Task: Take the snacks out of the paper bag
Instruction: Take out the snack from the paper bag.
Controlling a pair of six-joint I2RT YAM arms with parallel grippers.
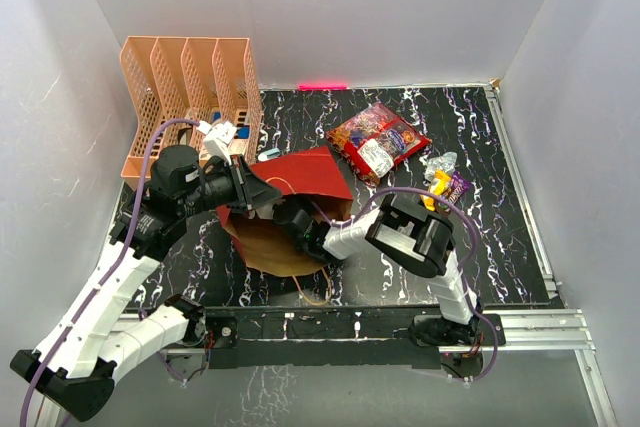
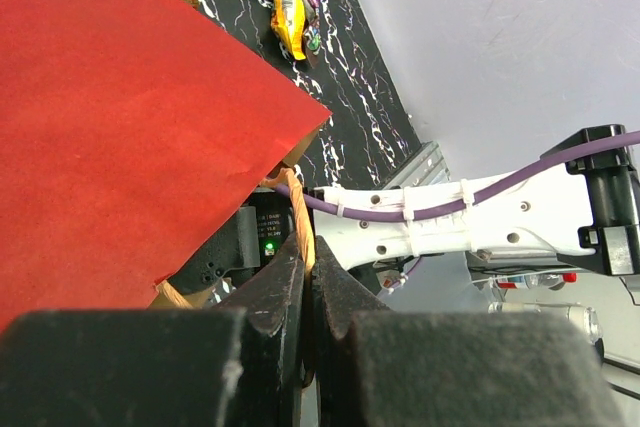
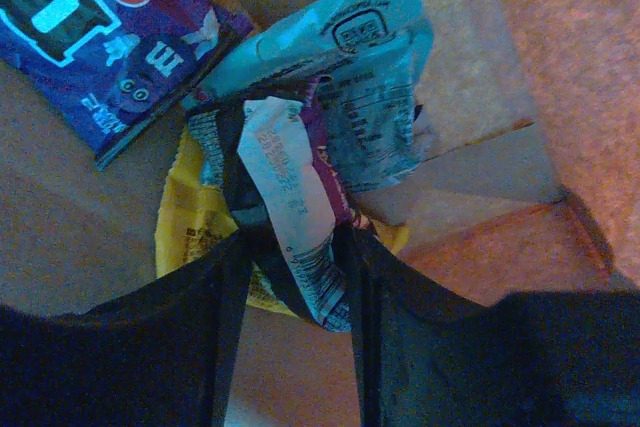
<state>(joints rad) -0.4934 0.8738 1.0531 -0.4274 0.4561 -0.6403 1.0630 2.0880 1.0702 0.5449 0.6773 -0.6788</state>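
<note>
- The paper bag (image 1: 318,175) is lying on its side at the middle of the table (image 1: 500,247).
- The left gripper (image 2: 308,282) is pressing its jaws together on the twisted handle (image 2: 300,212).
- Inside the bag, the right gripper (image 3: 295,247) is closing on a purple-and-white packet (image 3: 285,167) over a yellow packet (image 3: 180,227).
- The red candy bag (image 1: 378,140) is lying outside, just behind the paper bag.

— Paper bag (image 1: 315,175) placed where?
— Logged on the table (image 1: 510,247), centre, toward the near edge.
— Surroundings?
— File rack (image 1: 190,97) noted behind it, left; candy bag (image 1: 378,142) behind, right; small packets (image 1: 445,185) right of that. Piled wrappers (image 3: 300,177) seen inside the bag.
</note>
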